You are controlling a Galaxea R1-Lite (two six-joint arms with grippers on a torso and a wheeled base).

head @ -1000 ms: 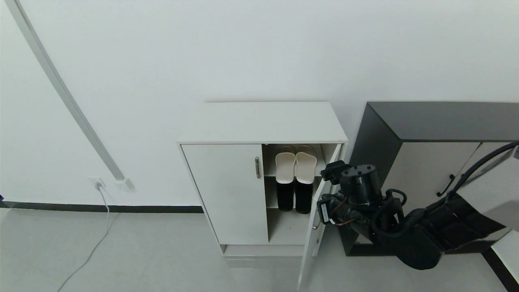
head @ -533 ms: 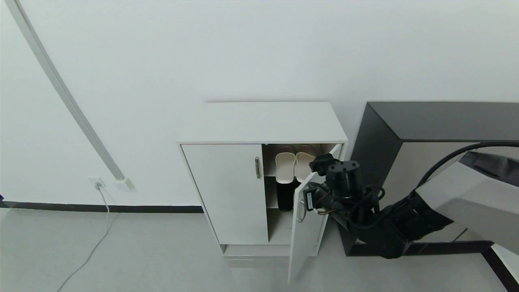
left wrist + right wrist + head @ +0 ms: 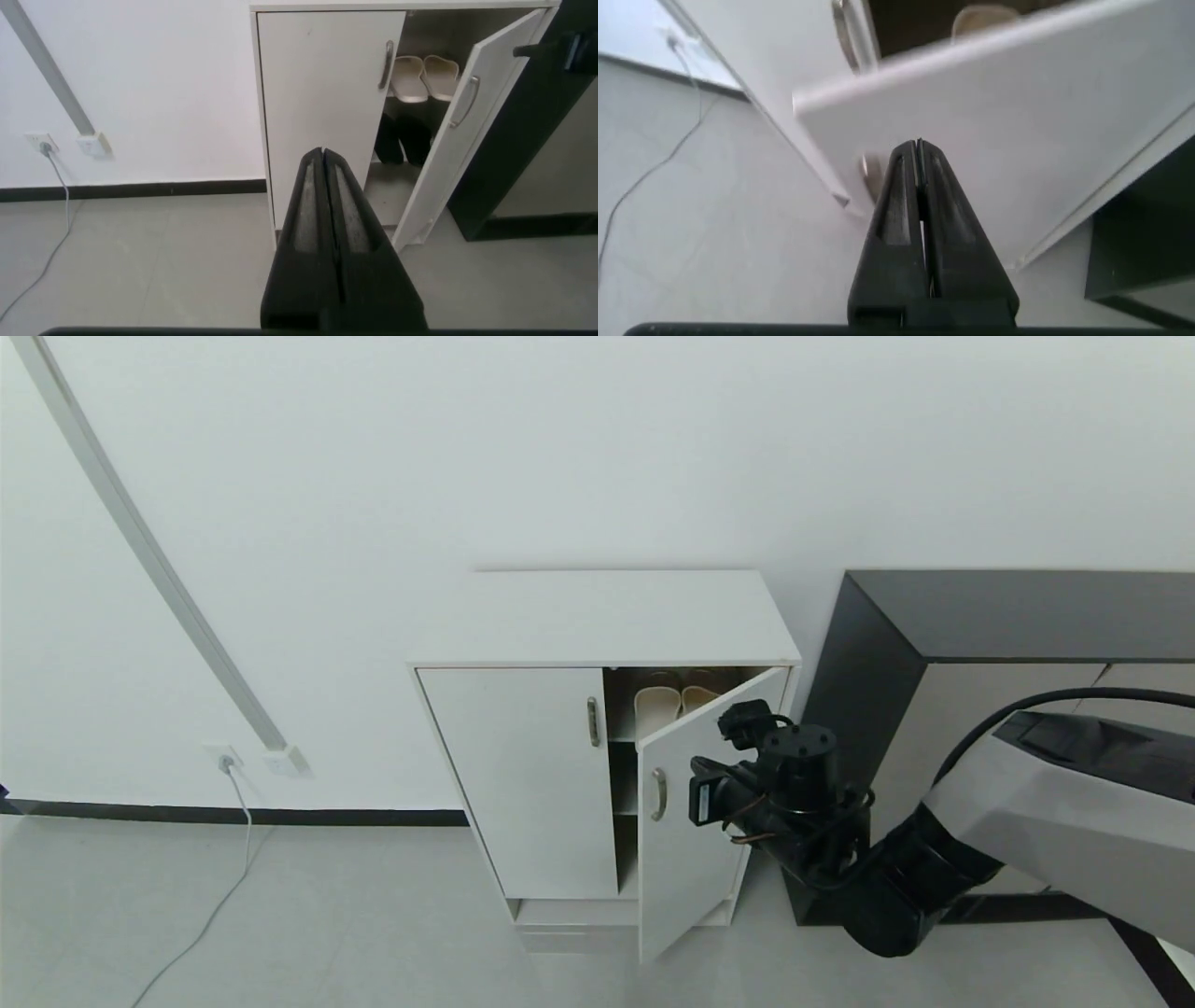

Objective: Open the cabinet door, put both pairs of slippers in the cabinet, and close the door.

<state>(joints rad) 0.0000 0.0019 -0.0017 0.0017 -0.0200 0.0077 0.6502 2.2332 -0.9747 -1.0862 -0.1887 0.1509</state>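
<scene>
Both clenched: left hand (image 3: 324,159) over grey floor (image 3: 168,266), right hand (image 3: 919,151) at ajar cabinet door (image 3: 1046,121).

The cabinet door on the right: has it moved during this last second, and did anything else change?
The right door has swung from wide open to roughly half shut. The right tool, shut, followed at its outer face as the arm came leftward. Nothing was grasped or released. The white slippers and black slippers stayed inside, and the left door stayed closed.
</scene>
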